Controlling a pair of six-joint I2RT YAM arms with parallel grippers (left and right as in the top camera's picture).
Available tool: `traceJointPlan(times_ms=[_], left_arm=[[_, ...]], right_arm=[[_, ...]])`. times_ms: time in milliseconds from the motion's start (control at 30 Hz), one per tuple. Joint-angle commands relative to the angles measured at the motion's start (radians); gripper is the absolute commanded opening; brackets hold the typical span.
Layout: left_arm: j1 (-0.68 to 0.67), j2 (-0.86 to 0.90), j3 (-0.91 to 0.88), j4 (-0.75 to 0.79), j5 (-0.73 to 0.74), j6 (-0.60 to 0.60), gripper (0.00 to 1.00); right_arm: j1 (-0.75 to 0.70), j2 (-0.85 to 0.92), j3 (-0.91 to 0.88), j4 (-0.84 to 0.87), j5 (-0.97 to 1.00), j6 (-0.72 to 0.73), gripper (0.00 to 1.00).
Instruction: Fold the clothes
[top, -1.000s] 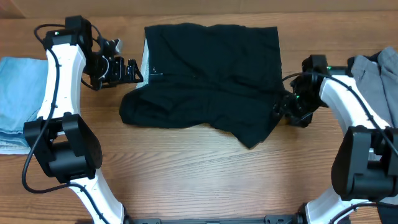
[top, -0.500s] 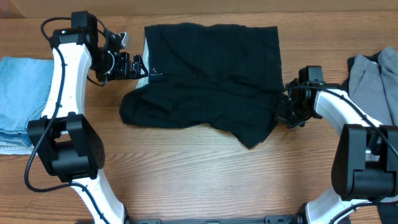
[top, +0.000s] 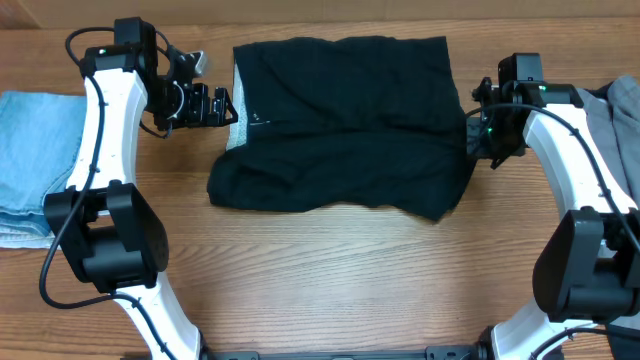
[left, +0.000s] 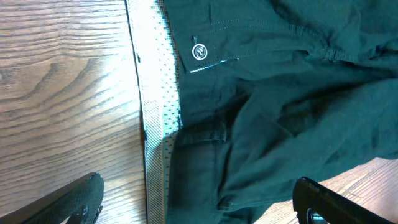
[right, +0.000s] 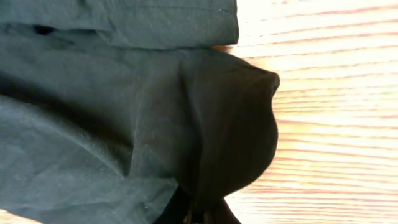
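**A:** At the bench's (top: 320, 290) left edge lies a folded light-blue cloth piece (top: 30, 150). Next comes the left pincer (top: 224, 106), jaws wide apart, just beside the left edge of the plain black fabric garment (top: 340, 130) and gripping nothing.

**B:** And the garment itself?

**A:** It lies mid-bench, spread as a rough rectangle with a rumpled lower edge. At its right edge the right pincer (top: 477, 140) is clamped together on a bunched fold of the black cloth. A grey garment (top: 612, 120) lies beyond, at the far right.

**B:** Hazards from here?

**A:** Three seem likely.
- A narrow pinch on soft cloth may slip under a pull.
- With the left side unheld, a one-sided drag may skew the whole garment.
- The fold may land crooked over the rumpled edge.
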Motion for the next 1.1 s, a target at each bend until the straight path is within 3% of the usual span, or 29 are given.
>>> traceJointPlan(times_ms=[0,33,67,100,167,200,333,400,533,600,700,867,1000,1033,1067], left_arm=[[0.0,-0.007,-0.001,0.003,0.015,0.023,1.0],[0.0,-0.007,-0.001,0.002,0.016,0.023,1.0],[0.0,-0.007,-0.001,0.0,0.016,0.023,1.0],[-0.002,-0.007,-0.001,0.0,0.015,0.023,1.0],[-0.001,-0.007,-0.001,-0.009,-0.026,0.02,1.0],[-0.001,-0.007,-0.002,-0.023,-0.068,-0.004,1.0],[-0.016,-0.007,-0.019,-0.078,-0.082,-0.057,0.9],[-0.041,-0.007,-0.069,-0.076,-0.042,-0.057,0.82],[-0.079,-0.007,-0.156,-0.047,-0.011,-0.046,0.86],[-0.079,-0.007,-0.155,0.0,-0.011,-0.047,0.88],[-0.077,-0.007,-0.155,0.057,-0.011,-0.049,0.91],[-0.071,-0.007,-0.155,0.105,-0.011,-0.046,0.93],[-0.07,-0.007,-0.155,0.115,-0.011,-0.045,0.94],[-0.07,-0.007,-0.155,0.116,-0.011,-0.045,0.94],[-0.07,-0.007,-0.155,0.116,-0.012,-0.045,0.94]], right_arm=[[-0.018,-0.016,0.023,0.032,0.058,-0.052,0.04],[-0.023,-0.014,0.023,0.034,0.058,-0.044,0.04],[-0.027,-0.014,0.023,0.034,0.061,-0.026,0.26],[-0.034,-0.014,0.023,0.031,0.082,0.038,0.72],[-0.039,-0.014,0.023,-0.002,0.079,0.123,0.93],[-0.039,-0.014,0.023,-0.022,0.062,0.159,0.95],[-0.037,-0.014,0.022,-0.148,-0.149,0.201,0.91],[-0.037,-0.014,0.021,-0.198,-0.16,0.225,0.83],[-0.037,-0.014,-0.053,-0.258,-0.166,0.359,0.75],[-0.037,-0.014,-0.136,-0.227,-0.272,0.383,0.72],[-0.037,-0.014,-0.261,-0.122,-0.397,0.413,0.59],[-0.037,-0.014,-0.449,0.083,-0.399,0.454,0.57],[-0.037,-0.014,-0.476,0.134,-0.395,0.422,0.58],[-0.037,-0.014,-0.476,0.157,-0.396,0.407,0.42],[-0.037,-0.014,-0.472,0.166,-0.395,0.404,0.15]])
